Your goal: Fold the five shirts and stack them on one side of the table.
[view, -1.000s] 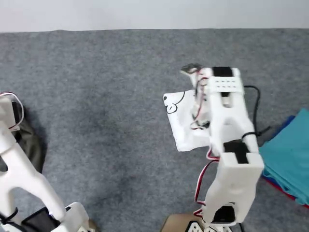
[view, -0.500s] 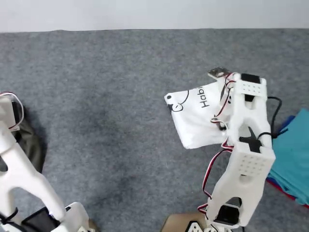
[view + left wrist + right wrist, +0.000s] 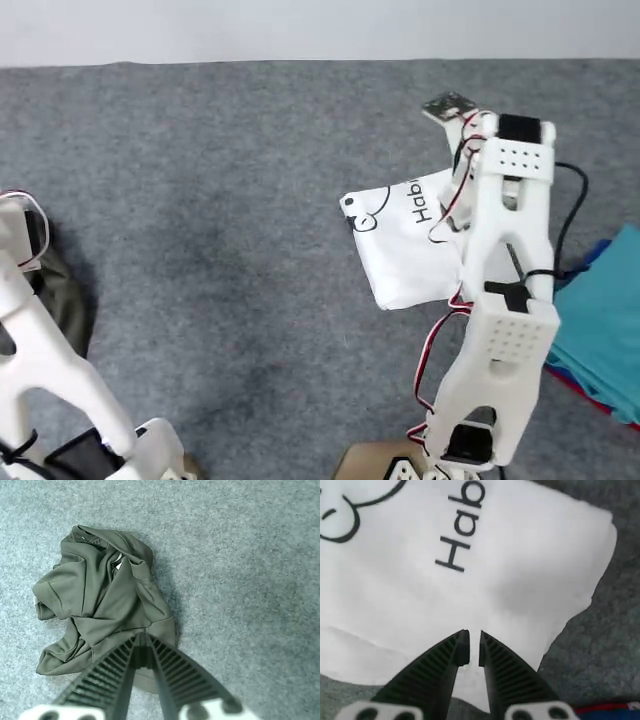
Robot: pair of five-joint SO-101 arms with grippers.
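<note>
A folded white shirt [image 3: 400, 250] with black print lies on the grey table right of the middle, and my right arm [image 3: 505, 230] stands over its right edge. My right gripper [image 3: 471, 642] hovers above the white shirt [image 3: 485, 555], its fingers a narrow gap apart with nothing between them. A crumpled olive shirt [image 3: 100, 595] lies at the table's left edge, seen as an olive patch [image 3: 62, 300] beside my left arm [image 3: 40, 350]. Just over its near edge my left gripper [image 3: 144, 647] is shut, fingertips together.
A stack of folded shirts, teal [image 3: 605, 320] on top with red and blue edges beneath, sits at the right edge of the table. Open grey felt [image 3: 220, 200] lies between the two arms.
My right arm swung right, then reached farther back; the white shirt's printed side now shows wider. The left arm has kept still.
</note>
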